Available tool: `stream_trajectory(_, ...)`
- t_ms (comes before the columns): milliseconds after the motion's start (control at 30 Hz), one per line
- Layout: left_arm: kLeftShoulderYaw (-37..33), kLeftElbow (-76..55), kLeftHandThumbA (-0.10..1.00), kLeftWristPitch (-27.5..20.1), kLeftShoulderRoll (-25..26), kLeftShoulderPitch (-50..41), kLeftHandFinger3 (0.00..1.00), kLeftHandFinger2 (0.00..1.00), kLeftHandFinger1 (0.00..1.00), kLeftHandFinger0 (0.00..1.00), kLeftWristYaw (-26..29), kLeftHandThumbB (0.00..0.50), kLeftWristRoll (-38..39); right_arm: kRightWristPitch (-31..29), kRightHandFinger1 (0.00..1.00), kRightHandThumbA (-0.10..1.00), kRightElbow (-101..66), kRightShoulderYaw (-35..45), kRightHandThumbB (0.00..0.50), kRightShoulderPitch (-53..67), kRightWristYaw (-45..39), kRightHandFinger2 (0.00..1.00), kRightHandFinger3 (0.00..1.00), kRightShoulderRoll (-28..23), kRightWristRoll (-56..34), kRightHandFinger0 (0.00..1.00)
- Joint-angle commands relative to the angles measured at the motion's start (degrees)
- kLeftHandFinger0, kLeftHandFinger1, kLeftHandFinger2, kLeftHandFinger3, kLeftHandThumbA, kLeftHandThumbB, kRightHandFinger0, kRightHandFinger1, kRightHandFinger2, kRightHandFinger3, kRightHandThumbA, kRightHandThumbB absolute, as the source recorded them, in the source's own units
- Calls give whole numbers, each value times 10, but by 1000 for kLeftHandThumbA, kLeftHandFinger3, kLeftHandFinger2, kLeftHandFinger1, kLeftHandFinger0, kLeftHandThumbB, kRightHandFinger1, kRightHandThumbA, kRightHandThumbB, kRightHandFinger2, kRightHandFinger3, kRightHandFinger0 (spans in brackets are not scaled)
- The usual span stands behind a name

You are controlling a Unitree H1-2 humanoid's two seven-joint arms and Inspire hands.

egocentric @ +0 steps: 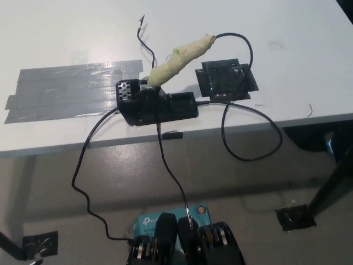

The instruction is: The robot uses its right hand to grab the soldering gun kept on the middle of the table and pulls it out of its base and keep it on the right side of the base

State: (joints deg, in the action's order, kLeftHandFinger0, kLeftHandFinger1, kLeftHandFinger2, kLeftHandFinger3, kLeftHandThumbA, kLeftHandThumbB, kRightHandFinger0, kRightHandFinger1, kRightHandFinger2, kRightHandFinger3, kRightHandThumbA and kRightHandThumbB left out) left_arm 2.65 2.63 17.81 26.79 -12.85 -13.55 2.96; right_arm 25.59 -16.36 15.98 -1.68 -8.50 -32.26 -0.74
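The soldering gun [180,57] has a pale yellow-green wrapped handle and stands tilted in its black base [156,105] near the middle of the white table [287,49]. Its handle points up and to the right. A black cable [249,52] leaves the handle's far end, curves down past a black square pad [226,80] and loops over the table's front edge. Neither of my hands shows in the head view.
The black square pad is taped to the table just right of the base. Broad strips of grey duct tape [71,91] lie left of the base. Other cables [83,165] hang from the base to the floor. A dark slanted leg [331,185] stands at lower right.
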Motion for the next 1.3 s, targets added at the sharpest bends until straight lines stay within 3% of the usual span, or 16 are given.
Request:
stream_trajectory(0,2,-19,584,10,6,-5,1000,946,668,748,-8,171,0,13,1000,497,-51,16,184,-85,6,1000,1000,-18,52,1000)
stream_trajectory(67,3,-21,586,14,7,-5,1000,932,643,724,-5,164,-3,13,1000,520,-53,15,216,-195,-28,1000,1000,23,124,1000)
stream_trajectory(100,3,-18,578,15,7,-4,1000,925,645,727,-5,154,-2,13,1000,581,-46,5,267,-249,-35,1000,1000,46,171,1000)
stream_trajectory(200,-2,-20,591,15,5,-4,1000,942,669,757,-8,163,-3,13,1000,495,-31,0,252,-317,-44,1000,1000,87,217,1000)
stream_trajectory(267,-7,-20,611,11,7,-4,1000,950,680,768,-10,178,-8,13,1000,509,4,-46,262,-383,-52,1000,1000,112,253,1000)
stream_trajectory(400,-10,-18,598,19,10,1,1000,942,669,741,-12,154,-6,13,1000,354,99,-190,283,-456,-34,1000,1000,106,264,1000)
stream_trajectory(567,-12,-17,603,26,14,4,1000,952,695,774,-15,160,-2,13,1000,462,160,-300,298,-498,-72,1000,1000,78,306,1000)
stream_trajectory(600,-11,-19,608,25,17,4,1000,943,681,757,-16,164,-2,1,1000,418,175,-321,290,-506,-73,1000,1000,74,315,1000)
stream_trajectory(700,-11,-26,605,34,20,2,1000,958,727,829,-16,155,-3,-55,1000,403,236,-381,304,-539,-71,1000,1000,69,336,1000)
stream_trajectory(867,-14,-30,597,32,23,1,1000,966,707,769,-18,154,-4,-71,1000,406,265,-431,283,-577,-86,1000,1000,66,346,1000)
stream_trajectory(933,-16,-32,615,39,23,2,1000,971,768,839,-19,172,-5,-108,1000,359,284,-448,295,-592,-71,1000,1000,67,357,1000)
stream_trajectory(1100,-17,-36,609,49,27,5,1000,1000,770,822,-22,174,-9,-152,1000,438,310,-493,259,-634,-73,1000,1000,66,399,1000)
stream_trajectory(1200,-17,-39,603,48,26,3,1000,984,763,809,-23,174,-9,-188,1000,393,321,-507,274,-644,-64,1000,1000,69,409,1000)
stream_trajectory(1267,-18,-44,620,56,27,2,1000,1000,796,877,-24,176,-9,-203,1000,368,321,-523,268,-657,-78,1000,1000,77,420,1000)
